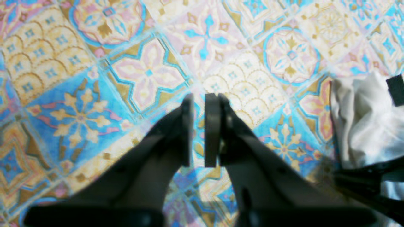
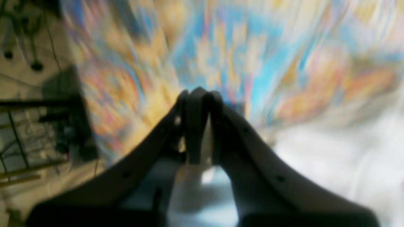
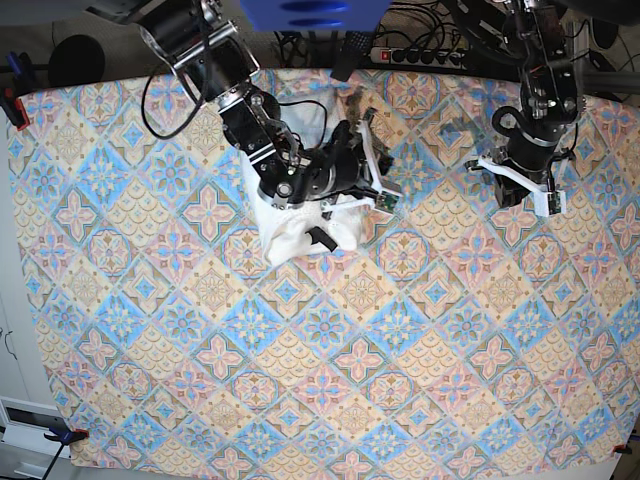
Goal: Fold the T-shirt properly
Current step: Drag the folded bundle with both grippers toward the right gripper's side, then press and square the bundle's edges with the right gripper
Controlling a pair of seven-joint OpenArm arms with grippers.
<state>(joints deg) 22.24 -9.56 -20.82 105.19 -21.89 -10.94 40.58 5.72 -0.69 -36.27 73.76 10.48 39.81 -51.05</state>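
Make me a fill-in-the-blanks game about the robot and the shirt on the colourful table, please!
1. The T-shirt is the colour ____.
2. In the base view, the arm above the T-shirt is the robot's ____ arm.
3. The left gripper hangs over the patterned tablecloth and holds ____.
4. The fingers of the right gripper are ____.

Missing words: white; right; nothing; shut

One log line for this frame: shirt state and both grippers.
white cotton T-shirt: bunched on patterned tablecloth | right gripper: shut, over the shirt | left gripper: shut, empty, above cloth
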